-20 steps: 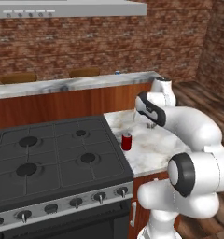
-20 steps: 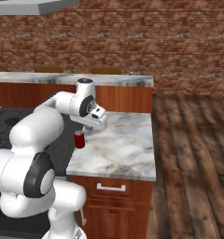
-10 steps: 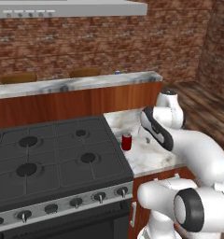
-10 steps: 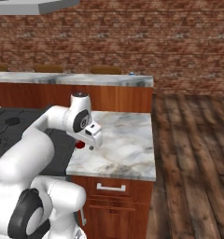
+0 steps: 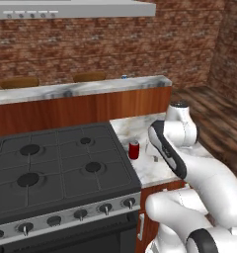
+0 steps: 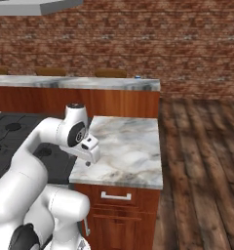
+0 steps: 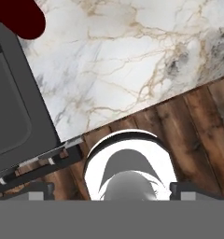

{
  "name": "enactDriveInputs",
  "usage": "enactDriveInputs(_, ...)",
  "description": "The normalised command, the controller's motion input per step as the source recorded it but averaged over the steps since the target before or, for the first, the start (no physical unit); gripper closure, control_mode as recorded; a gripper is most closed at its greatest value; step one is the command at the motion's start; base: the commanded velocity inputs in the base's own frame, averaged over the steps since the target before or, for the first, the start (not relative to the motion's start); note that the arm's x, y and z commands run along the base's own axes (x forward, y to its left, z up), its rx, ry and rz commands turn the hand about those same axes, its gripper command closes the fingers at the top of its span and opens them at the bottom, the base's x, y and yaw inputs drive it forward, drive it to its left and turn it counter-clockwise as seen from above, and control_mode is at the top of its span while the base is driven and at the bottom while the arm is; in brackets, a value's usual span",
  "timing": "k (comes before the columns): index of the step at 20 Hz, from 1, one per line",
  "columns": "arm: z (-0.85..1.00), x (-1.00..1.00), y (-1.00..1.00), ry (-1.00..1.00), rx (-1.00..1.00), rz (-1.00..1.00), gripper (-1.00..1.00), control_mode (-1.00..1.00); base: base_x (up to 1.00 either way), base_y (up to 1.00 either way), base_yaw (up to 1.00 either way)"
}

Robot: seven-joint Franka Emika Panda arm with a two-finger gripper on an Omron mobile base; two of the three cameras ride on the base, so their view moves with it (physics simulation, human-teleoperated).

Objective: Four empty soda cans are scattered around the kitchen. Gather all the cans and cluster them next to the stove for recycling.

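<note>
Soda can (image 5: 134, 149), a red one, stands upright on the marble counter (image 5: 155, 173) in my left base view, just beside the right edge of the stove (image 5: 56, 168) and level with its front right burner (image 5: 93, 167). I cannot tell whether the can touches the stove's rim, but it is very close. In the hand view the same red can sits in the upper left corner, hard against the dark stove edge, with veined marble spreading away from it and wooden floor (image 7: 193, 126) beyond the counter's rim.

My gripper (image 7: 111, 190) is open: the two finger tips (image 7: 39, 190) stand far apart at the bottom of the hand view, and I see no can between them. The red can is well apart from the tips. From the right base view the hand hangs over the counter's near left part, close to the stove, and the arm hides the can there.

A second can (image 5: 124, 77), blue, stands far off on the raised back counter (image 5: 76, 91), near its right end and in front of the brick wall (image 5: 115, 44). Two wooden chair backs (image 5: 19, 81) show behind that counter. Below the cooktop a row of knobs (image 5: 81, 214) runs along the steel front panel. Under the marble counter I see a wooden drawer with a pale handle (image 6: 116, 197).
</note>
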Motion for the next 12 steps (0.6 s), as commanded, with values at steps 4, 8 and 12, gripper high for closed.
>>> enactDriveInputs(4, -0.1, -0.22, 0.27, 0.02, -0.01, 0.06, -1.0, -1.0, 0.0, 0.0, 0.0)
enactDriveInputs(8, -0.03, -0.03, 0.01, 0.03, 0.0, 0.0, -1.0, -1.0, 0.0, 0.0, 0.0)
enactDriveInputs(12, -0.01, -0.01, 0.0, 0.03, 0.0, 0.0, -1.0, -1.0, 0.0, 0.0, 0.0)
